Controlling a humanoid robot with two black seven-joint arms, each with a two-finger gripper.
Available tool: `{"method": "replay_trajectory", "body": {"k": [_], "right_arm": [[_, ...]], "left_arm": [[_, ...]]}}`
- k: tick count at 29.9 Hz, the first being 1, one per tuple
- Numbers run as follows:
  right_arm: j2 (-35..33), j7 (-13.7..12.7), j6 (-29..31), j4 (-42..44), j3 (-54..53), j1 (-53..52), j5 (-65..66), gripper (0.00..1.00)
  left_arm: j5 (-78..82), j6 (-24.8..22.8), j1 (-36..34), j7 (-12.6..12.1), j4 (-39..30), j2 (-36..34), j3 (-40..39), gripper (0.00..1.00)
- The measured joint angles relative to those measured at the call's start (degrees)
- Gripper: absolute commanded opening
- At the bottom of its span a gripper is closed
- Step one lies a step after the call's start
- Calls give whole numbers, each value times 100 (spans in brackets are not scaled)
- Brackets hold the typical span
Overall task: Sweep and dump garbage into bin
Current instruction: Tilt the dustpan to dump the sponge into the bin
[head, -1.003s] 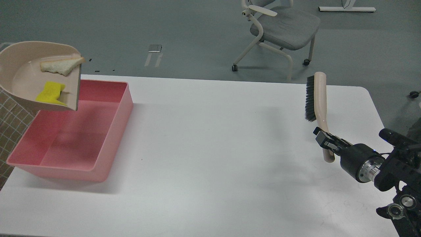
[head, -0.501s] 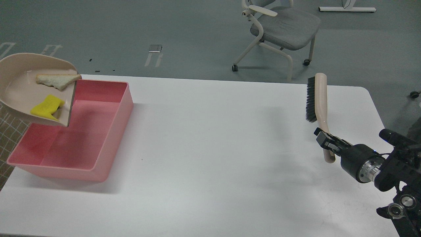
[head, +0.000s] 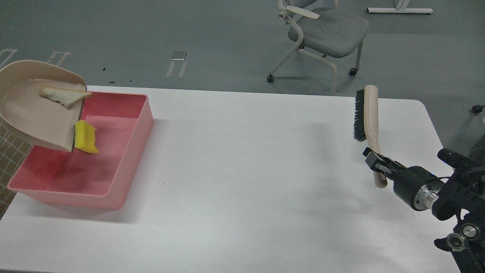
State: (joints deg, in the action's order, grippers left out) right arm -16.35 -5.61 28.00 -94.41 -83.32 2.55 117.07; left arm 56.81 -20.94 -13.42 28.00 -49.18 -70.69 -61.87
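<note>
The beige dustpan (head: 36, 110) hangs tilted over the left end of the pink bin (head: 113, 167). The white bread slice (head: 62, 96) still lies in the pan near its lip. The yellow sponge block (head: 85, 137) is just past the pan's lip, in the air over the bin's inside. My left gripper is out of view beyond the left edge. My right gripper (head: 375, 163) is shut on the handle of the beige brush (head: 369, 121), which is held upright above the table's right side, bristles facing left.
The white table (head: 242, 170) carries the bin at its left end. A grey office chair (head: 322, 34) stands on the floor beyond the far edge. A tiled surface shows at the left edge below the pan.
The dustpan dropped lower and tipped further toward the bin. The yellow sponge slid off its lip and is falling into the bin. The bread shifted slightly. The brush barely moved.
</note>
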Motion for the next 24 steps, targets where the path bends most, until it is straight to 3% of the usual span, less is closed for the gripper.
{"method": "replay_trajectory", "body": {"k": [12, 24], "right_arm": [[0, 7, 0, 65, -17, 0, -4, 0], [-11, 7, 0, 82, -36, 0, 0, 0]], "left_arm": [[652, 1391, 254, 0, -769, -384, 117, 16], [523, 1583, 431, 0, -1183, -741, 114, 15]]}}
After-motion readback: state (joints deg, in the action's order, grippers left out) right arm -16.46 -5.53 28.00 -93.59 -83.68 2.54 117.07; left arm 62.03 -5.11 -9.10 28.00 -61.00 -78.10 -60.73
